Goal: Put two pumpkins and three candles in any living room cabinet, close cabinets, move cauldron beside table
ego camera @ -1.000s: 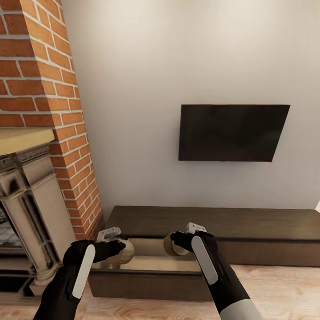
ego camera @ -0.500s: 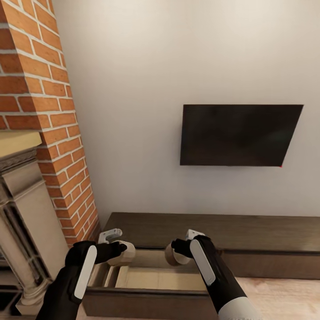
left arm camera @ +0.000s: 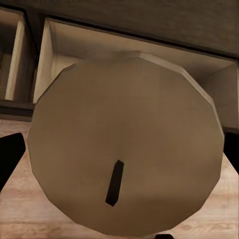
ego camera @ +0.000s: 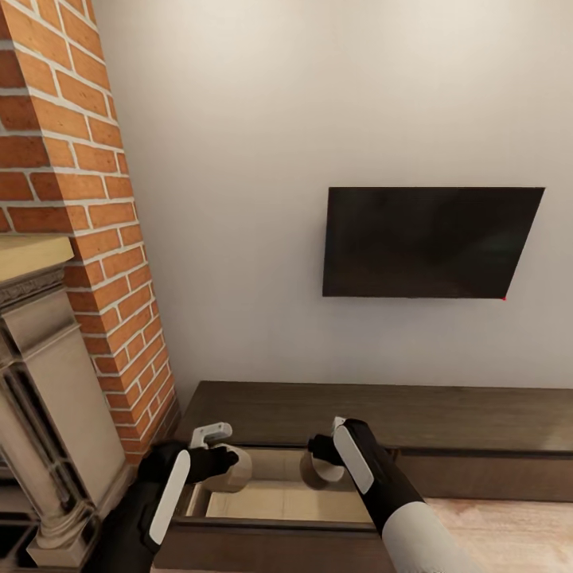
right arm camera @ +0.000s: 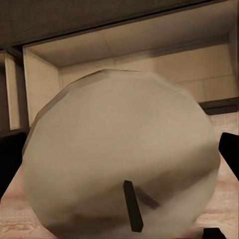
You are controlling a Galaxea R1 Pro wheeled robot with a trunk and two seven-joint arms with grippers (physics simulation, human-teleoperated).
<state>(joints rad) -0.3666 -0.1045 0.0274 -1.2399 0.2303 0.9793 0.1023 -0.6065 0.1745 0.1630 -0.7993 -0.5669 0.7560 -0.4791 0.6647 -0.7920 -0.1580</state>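
it was a home living room: a brick fireplace [ego camera: 87, 207] with a stone mantel [ego camera: 40, 382], a wall-mounted television [ego camera: 430, 243], a long low cabinet [ego camera: 382, 414], wood flooring [ego camera: 509, 525].

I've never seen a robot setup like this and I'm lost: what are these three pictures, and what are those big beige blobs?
It is a simulated two-armed robot. The wide picture comes from its head, looking down over both arms at a long low dark cabinet whose drawer stands open, under a wall television beside a brick fireplace. The other two come from cameras near each wrist. The blobs are candles seen close up: the left gripper holds one candle, the right gripper the other candle, both over the drawer.
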